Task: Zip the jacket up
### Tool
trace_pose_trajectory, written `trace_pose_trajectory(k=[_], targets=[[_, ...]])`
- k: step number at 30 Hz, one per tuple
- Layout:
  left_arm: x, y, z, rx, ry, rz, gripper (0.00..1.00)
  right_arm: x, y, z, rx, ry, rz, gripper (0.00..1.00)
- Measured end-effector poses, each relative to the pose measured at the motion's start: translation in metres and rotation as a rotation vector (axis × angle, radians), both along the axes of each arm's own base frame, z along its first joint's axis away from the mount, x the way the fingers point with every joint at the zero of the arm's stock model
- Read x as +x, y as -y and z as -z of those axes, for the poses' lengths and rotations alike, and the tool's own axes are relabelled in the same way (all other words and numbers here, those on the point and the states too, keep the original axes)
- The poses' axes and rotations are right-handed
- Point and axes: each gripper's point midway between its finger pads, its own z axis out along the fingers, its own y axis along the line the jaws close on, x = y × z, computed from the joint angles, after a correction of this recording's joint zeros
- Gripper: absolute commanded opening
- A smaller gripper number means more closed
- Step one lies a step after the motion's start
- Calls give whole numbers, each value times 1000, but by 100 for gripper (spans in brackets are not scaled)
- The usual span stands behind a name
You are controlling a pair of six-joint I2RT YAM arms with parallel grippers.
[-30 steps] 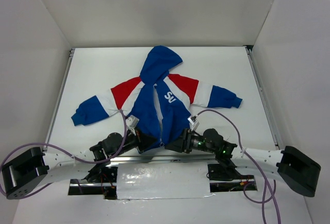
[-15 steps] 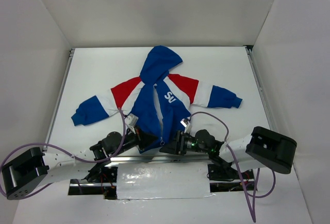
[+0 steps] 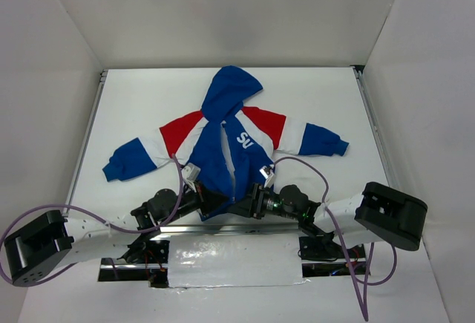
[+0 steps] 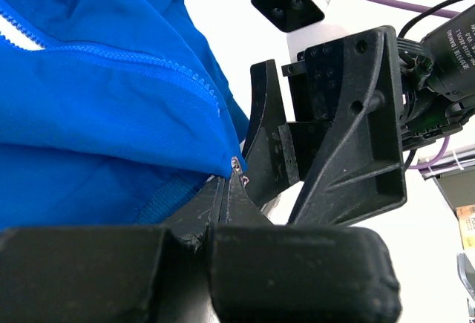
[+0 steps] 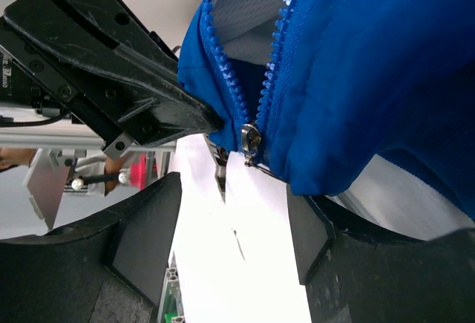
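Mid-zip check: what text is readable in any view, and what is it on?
"SU": white letters on the chest of the royal blue hooded jacket; the open front cuts off anything further.
White print on the black motor housing, left wrist view: too small to read.
White print on the black bracket, right wrist view: cut off, unreadable.

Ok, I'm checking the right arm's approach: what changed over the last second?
The right gripper slid left along the jacket hem toward the left gripper, its elbow swinging inward; it is open. The left gripper stays shut on the hem; the jacket lies unchanged, unzipped.
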Motion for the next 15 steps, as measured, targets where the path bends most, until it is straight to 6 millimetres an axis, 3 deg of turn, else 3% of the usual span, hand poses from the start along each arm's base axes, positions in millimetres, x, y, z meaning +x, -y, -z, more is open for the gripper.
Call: trace_pose_trajectory(k=[11,15], targets=[[2,1,-3,-6,3,-1,0,3,0,1,-4,4,17,39],[2,1,-3,-6,3,-2,0,5,0,-2,0,13,25,38]])
